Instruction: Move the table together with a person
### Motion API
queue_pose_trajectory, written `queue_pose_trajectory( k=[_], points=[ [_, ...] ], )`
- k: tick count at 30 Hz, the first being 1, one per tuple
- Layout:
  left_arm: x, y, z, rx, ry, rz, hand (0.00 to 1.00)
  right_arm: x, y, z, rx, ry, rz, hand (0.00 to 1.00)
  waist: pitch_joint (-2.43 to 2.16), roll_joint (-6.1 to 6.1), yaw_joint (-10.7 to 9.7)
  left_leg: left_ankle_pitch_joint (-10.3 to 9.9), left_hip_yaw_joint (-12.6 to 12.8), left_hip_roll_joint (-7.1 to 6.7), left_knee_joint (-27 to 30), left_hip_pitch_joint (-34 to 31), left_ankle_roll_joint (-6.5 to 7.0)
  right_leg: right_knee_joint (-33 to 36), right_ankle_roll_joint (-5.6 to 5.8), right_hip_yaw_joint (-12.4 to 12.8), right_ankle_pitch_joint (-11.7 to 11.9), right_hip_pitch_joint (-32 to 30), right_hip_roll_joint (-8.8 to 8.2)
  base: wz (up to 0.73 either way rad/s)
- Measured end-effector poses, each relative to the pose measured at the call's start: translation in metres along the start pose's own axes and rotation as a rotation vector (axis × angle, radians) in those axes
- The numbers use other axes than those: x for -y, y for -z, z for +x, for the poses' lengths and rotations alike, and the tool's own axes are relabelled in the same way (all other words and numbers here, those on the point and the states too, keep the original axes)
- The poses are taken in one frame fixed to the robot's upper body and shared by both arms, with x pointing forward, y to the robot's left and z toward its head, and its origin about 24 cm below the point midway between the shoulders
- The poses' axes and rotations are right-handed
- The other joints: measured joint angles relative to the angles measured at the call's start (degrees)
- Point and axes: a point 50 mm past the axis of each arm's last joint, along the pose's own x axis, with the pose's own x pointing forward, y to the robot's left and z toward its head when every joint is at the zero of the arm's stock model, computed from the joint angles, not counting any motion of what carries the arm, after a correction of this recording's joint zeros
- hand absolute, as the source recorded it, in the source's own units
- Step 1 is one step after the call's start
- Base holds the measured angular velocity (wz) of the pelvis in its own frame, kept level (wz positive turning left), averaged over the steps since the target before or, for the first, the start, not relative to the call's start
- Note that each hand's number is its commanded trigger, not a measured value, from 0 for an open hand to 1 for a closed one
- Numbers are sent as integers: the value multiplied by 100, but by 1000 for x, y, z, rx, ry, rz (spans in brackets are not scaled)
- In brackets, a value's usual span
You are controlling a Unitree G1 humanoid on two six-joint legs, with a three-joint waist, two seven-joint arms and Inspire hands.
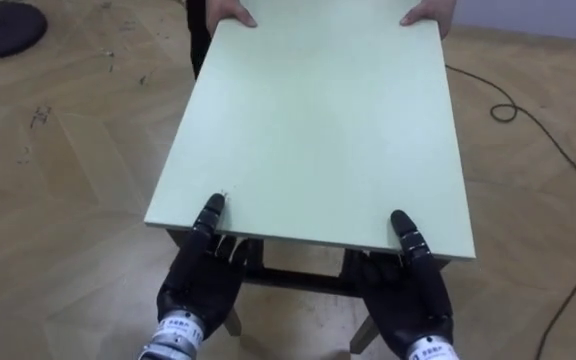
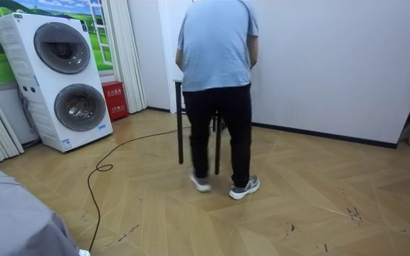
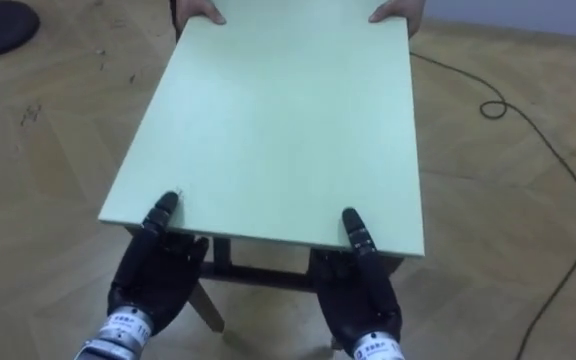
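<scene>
A pale green table top [image 1: 318,120] stretches away from me, and its dark leg [image 2: 180,128] appears in the room view. My left hand [image 1: 198,285] grips the near edge at the left corner, thumb on top and palm below. At the right corner my right hand [image 1: 408,300] holds the edge the same way. A person [image 2: 216,71] in a blue shirt and dark trousers stands at the far end. The person's hands [image 1: 230,12] [image 1: 430,12] hold the far edge. In the room view the person stands in front of me and the table.
A black round stand base [image 1: 3,25] sits on the wooden floor at the far left. A dark cable [image 1: 558,150] loops over the floor to the right. Stacked washing machines [image 2: 62,78] and a red box [image 2: 112,99] stand by the wall behind.
</scene>
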Motion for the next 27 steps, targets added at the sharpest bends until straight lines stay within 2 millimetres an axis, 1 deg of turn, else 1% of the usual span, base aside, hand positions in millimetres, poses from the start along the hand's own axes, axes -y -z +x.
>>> queue_pose_trajectory(
  k=[1,2,3,4,5,6,8,9,12,14,15,16,18,20,21,24,25,26,27],
  points=[
    [0,-1,0,2,4,-3,100,-1,-1,1,-5,-6,-8,100,17,27,81,8,-39,15,0,8,-13,-30,-1,1,-1,30,23,16],
    [0,-1,0,2,5,-5,100,-1,-1,2,-5,-8,-9,100,22,45,107,13,-90,18,0,12,-23,-62,-2,-12,-1,63,31,22],
    [0,0,0,1,10,-7,100,-1,-2,1,-4,-12,-12,100,31,78,117,26,-195,16,-11,6,-44,-89,-17,-38,-15,110,36,40],
    [0,0,0,2,14,-5,100,-1,-2,1,-4,-14,-12,100,32,95,122,48,-304,16,-35,-9,-77,-89,-30,-123,-37,135,37,47],
    [0,-1,0,3,16,-4,100,-1,-3,1,-1,-14,-15,100,31,101,122,53,-346,16,-37,-18,-85,-89,-47,-144,-54,155,38,54],
    [0,-2,0,5,16,-2,100,-1,-3,1,-3,-15,-13,100,26,110,135,65,-456,14,-37,-37,-106,-83,-45,-143,-97,191,44,44],
    [-1,-2,-1,9,14,-4,100,-1,-3,3,-8,-18,-16,100,26,134,145,102,-556,17,-38,-76,-162,-87,-48,-183,-110,227,52,50],
    [-2,-2,-2,7,10,-8,100,-1,-3,3,-11,-18,-16,100,24,154,148,103,-605,20,-37,-76,-164,-88,-65,-275,-153,285,49,49],
    [-7,1,-7,3,-8,-46,100,-1,-3,3,-26,-16,-23,100,6,202,176,112,-589,30,-24,-83,-180,-80,-59,-307,-245,395,42,49],
    [-9,3,-9,-1,-18,-63,100,-1,-4,2,-33,-12,-32,100,4,239,157,117,-582,39,-5,-93,-189,-80,-57,-393,-281,494,35,63],
    [-10,4,-10,-4,-23,-70,100,0,-5,2,-35,-6,-35,100,5,247,150,124,-526,62,5,-101,-202,-81,-58,-445,-298,563,36,57],
    [-11,4,-11,-5,-24,-72,100,0,-5,2,-34,-4,-36,100,5,246,144,131,-466,77,17,-117,-213,-80,-59,-446,-309,593,38,82],
    [-11,6,-11,-8,-27,-78,100,0,-6,2,-32,-3,-40,100,5,247,64,150,-258,122,160,-275,-241,-80,-51,-441,-390,714,35,97],
    [-11,6,-12,-7,-29,-75,100,1,-6,2,-32,2,-46,100,4,251,46,187,-202,130,223,-377,-262,-76,-33,-464,-447,765,21,86],
    [-11,6,-12,-6,-29,-72,100,1,-7,2,-32,3,-52,100,8,275,61,238,-131,157,230,-446,-274,-76,-26,-541,-453,782,17,74],
    [-11,6,-12,-7,-29,-72,100,1,-9,2,-33,2,-58,100,5,324,184,361,-114,167,221,-547,-295,-76,-21,-573,-456,809,17,52],
    [-11,6,-12,-7,-29,-72,100,0,-9,2,-33,2,-58,100,3,333,193,388,-98,168,219,-569,-294,-76,-19,-571,-458,813,15,49],
    [-11,6,-12,-4,-29,-73,100,0,-8,2,-34,1,-58,100,3,339,219,449,18,186,195,-598,-288,-76,-12,-570,-462,819,4,36],
    [-11,7,-12,-3,-29,-73,100,0,-8,2,-34,1,-58,100,3,339,249,477,54,187,173,-598,-285,-75,-7,-571,-466,824,-6,29]
  ],
)
